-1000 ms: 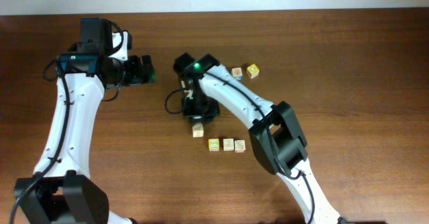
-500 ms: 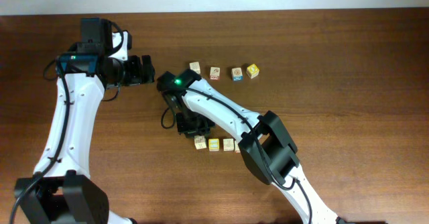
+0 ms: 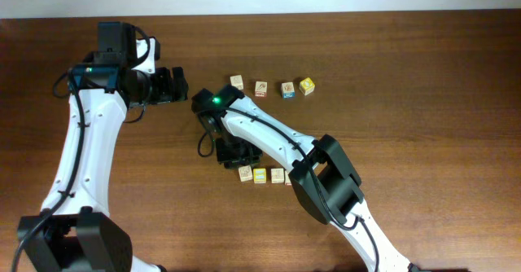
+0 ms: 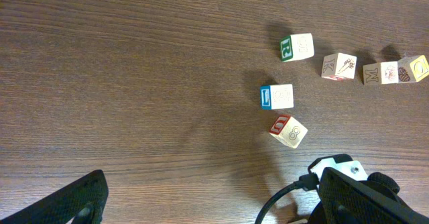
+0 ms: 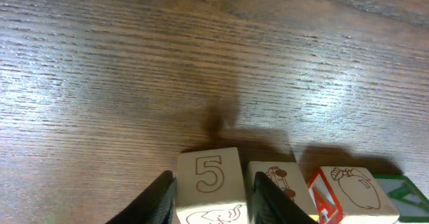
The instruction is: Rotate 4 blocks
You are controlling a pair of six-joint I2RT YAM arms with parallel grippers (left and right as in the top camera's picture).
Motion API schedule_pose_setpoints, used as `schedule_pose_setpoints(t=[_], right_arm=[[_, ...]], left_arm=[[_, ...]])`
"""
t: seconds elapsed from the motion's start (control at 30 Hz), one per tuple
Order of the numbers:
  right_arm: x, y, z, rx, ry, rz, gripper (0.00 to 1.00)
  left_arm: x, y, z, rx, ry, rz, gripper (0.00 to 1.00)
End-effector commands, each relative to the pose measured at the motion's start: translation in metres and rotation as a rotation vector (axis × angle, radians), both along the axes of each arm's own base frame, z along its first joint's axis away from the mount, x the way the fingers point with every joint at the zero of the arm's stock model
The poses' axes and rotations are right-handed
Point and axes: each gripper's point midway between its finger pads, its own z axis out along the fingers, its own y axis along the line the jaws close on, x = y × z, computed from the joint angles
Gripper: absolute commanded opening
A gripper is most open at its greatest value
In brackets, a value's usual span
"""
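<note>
The block (image 5: 209,174) looked light, hard and slick, best pinched on opposite flat sides. The right gripper (image 5: 213,204) straddled it, grip unclear; the left gripper (image 3: 179,85) gaped empty.

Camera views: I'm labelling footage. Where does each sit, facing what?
Overhead: above the brown wooden table, looking straight down; both white arms show.
Left wrist: behind the left gripper, facing pale printed cubes; one dark finger shows.
Right wrist: low, facing the cube marked 5 between its fingers.
Shared: overhead also shows that cube's row.

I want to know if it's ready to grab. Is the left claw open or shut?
Open. The left gripper has its fingers spread wide, with nothing between them.
</note>
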Motion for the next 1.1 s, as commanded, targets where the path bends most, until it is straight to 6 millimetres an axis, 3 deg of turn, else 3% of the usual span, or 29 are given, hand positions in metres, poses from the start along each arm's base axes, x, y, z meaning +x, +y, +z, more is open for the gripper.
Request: schedule_pose_setpoints(t=[0.0, 0.07, 0.2, 0.23, 0.37, 0.43, 0.8, 0.93, 1.07], right_arm=[[-0.003, 0.002, 0.008, 0.010, -0.009, 0.002, 0.41], [-0.001, 0.005, 0.014, 0.029, -0.008, -0.003, 0.41], [0.017, 0.023, 0.045, 0.110, -0.082, 0.027, 0.40], [0.018, 0.023, 0.046, 0.107, -0.089, 0.027, 0.36], [0.013, 0.013, 0.019, 0.041, -0.089, 0.032, 0.14], [0.011, 0.009, 0.010, 0.030, -0.079, 0.031, 0.10], [0.001, -0.002, 0.011, -0.018, -0.038, 0.008, 0.09], [0.020, 0.020, 0.037, 0.102, -0.086, 0.022, 0.10], [-0.003, 0.036, 0.035, 0.131, -0.039, 0.067, 0.10]], left_arm=[[0.005, 0.003, 0.006, -0.002, -0.016, 0.011, 0.99], [0.005, 0.003, 0.006, -0.002, -0.016, 0.011, 0.99], [0.005, 0.003, 0.006, -0.002, -0.016, 0.011, 0.99], [0.005, 0.003, 0.006, -0.002, -0.016, 0.011, 0.99], [0.005, 0.003, 0.006, -0.002, -0.016, 0.011, 0.99], [0.005, 0.003, 0.006, -0.002, -0.016, 0.011, 0.99], [0.005, 0.003, 0.006, -0.002, -0.016, 0.011, 0.99], [0.005, 0.003, 0.006, -0.002, -0.016, 0.011, 0.99], [0.005, 0.003, 0.006, -0.002, -0.016, 0.011, 0.99]])
